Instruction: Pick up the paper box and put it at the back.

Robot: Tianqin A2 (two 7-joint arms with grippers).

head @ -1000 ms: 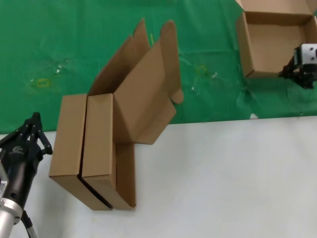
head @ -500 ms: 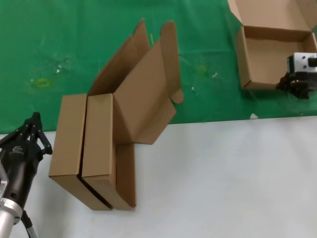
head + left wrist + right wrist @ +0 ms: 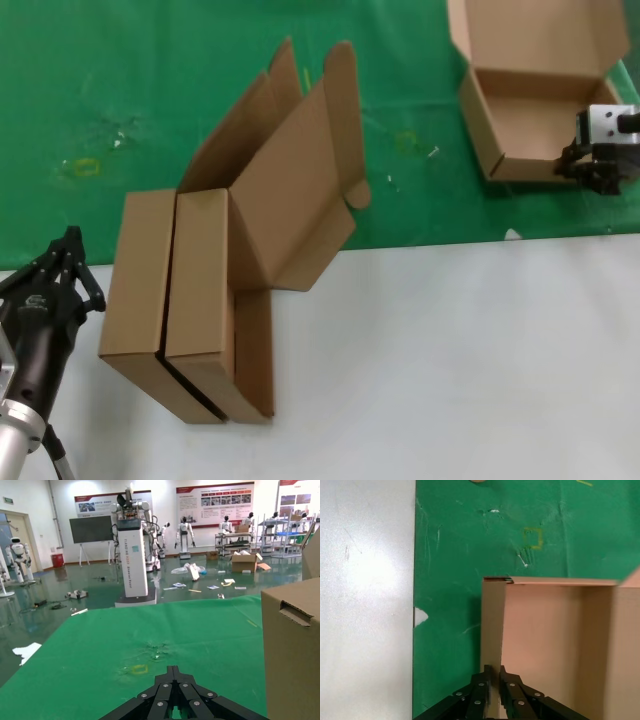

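Observation:
The paper box (image 3: 530,110), a brown cardboard tray with its lid open, is over the green cloth (image 3: 150,90) at the far right. My right gripper (image 3: 572,163) is shut on the box's near wall. In the right wrist view the jaws (image 3: 494,672) pinch that thin wall, with the tray's inside (image 3: 545,630) on one side and green cloth (image 3: 450,555) on the other. My left gripper (image 3: 70,238) is shut and empty, parked at the near left beside the other boxes; it also shows in the left wrist view (image 3: 173,671).
Two open brown boxes (image 3: 165,290) stand side by side across the edge of the cloth and the white tabletop (image 3: 450,350); their raised lids and flaps lean behind them. One box side (image 3: 292,650) stands close beside my left gripper.
My right gripper has carried the paper box to the left and a little nearer, so more of its lid shows. The left arm and the other boxes have not moved.

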